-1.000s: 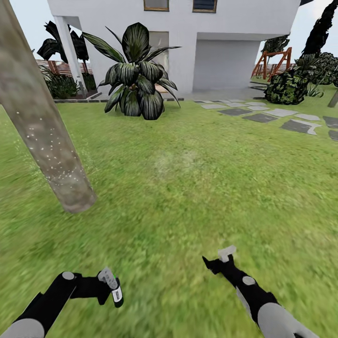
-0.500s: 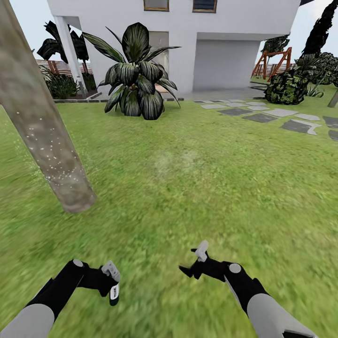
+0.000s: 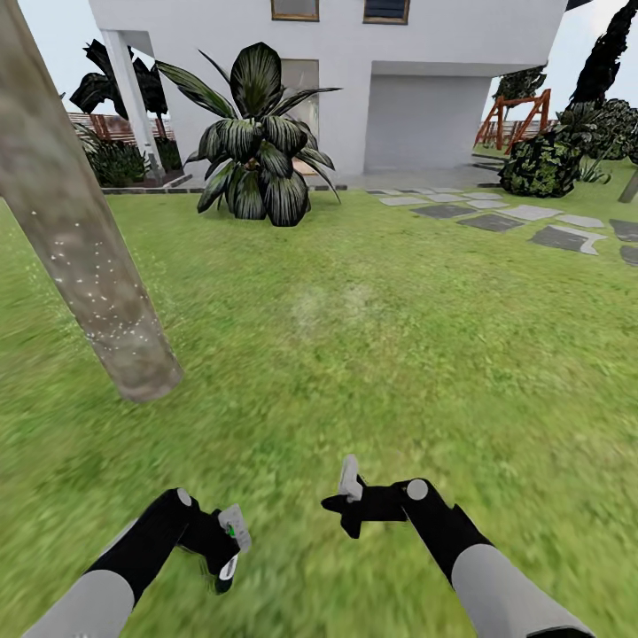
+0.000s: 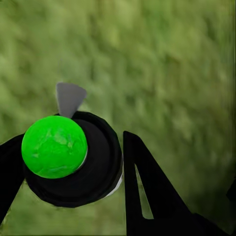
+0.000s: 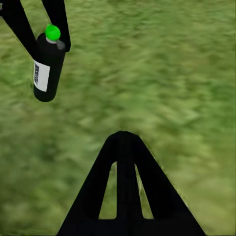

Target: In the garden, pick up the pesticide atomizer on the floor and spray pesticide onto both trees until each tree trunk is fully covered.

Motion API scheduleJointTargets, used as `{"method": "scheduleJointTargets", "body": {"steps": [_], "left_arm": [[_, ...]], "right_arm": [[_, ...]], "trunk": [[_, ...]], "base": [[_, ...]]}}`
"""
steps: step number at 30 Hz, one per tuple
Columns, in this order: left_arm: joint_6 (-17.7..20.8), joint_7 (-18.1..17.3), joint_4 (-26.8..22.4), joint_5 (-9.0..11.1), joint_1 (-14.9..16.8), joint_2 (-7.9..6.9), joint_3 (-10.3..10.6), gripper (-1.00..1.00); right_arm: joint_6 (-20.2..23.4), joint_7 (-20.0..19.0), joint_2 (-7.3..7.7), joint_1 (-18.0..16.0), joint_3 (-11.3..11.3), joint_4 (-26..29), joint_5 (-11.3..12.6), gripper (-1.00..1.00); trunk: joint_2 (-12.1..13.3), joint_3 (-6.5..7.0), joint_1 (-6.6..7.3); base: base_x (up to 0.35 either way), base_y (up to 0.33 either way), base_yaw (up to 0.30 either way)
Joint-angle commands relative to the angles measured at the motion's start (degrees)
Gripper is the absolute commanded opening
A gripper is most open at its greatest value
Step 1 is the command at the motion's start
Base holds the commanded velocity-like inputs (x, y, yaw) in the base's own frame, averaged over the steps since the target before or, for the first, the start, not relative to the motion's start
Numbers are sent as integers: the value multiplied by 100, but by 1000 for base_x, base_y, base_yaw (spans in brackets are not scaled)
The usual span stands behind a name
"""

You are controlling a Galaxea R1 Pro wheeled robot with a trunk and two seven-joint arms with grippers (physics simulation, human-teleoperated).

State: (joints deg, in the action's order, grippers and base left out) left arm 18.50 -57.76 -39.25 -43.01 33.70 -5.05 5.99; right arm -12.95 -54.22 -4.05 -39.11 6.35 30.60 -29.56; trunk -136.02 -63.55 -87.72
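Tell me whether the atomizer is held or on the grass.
Held: the left pincer grips the atomizer above the grass.

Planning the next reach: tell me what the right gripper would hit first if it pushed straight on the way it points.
Probably only the grass. The right gripper looks along its shut fingers at lawn. The pesticide atomizer, clamped in the left gripper, sits off to one side of that line, though depth is unclear.

You're looking down on blurry grass (image 5: 162,73). Right gripper (image 5: 123,187) reads as 1 black triangular finger silhouette at 6 o'clock, so jaw gap can't be judged. At 10 o'clock, the left gripper (image 5: 42,22) has 2 black fingers clamped on the pesticide atomizer (image 5: 47,69): dark bottle, white label, green spot on top, clear of the grass.
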Motion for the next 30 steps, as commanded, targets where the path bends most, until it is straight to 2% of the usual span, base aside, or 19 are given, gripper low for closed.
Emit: {"method": "scheduleJointTargets", "body": {"steps": [1,2,3,6,10,13,15,30], "left_arm": [[1,-5,-2,-62,24,51,0,-100],[3,-10,-3,-118,47,99,-1,-100],[3,-13,-3,-162,65,149,-1,-100],[-24,-22,-4,-187,82,243,-2,-100],[-121,-32,0,-186,84,380,-2,-100],[-579,-33,60,-178,78,475,-9,-100],[-673,-32,71,-180,76,521,-10,-100],[-734,-16,62,-160,54,753,-19,-100]], "right_arm": [[17,-5,0,0,236,8,5,-100],[27,-3,0,0,428,12,10,-100],[33,-2,0,0,527,14,15,-100],[37,-1,0,0,617,11,20,-100],[38,5,0,0,630,13,20,-100],[37,17,0,0,631,17,20,-100],[38,24,0,0,631,23,22,-100],[91,35,0,0,622,148,55,-100]], "trunk": [[0,0,0],[0,0,0],[0,0,0],[0,0,0],[0,0,0],[0,0,0],[0,0,0],[0,0,0]], "base": [[0,0,0],[0,0,0],[0,0,0],[0,0,0],[0,0,0],[0,0,0],[0,0,0],[0,0,0]]}}
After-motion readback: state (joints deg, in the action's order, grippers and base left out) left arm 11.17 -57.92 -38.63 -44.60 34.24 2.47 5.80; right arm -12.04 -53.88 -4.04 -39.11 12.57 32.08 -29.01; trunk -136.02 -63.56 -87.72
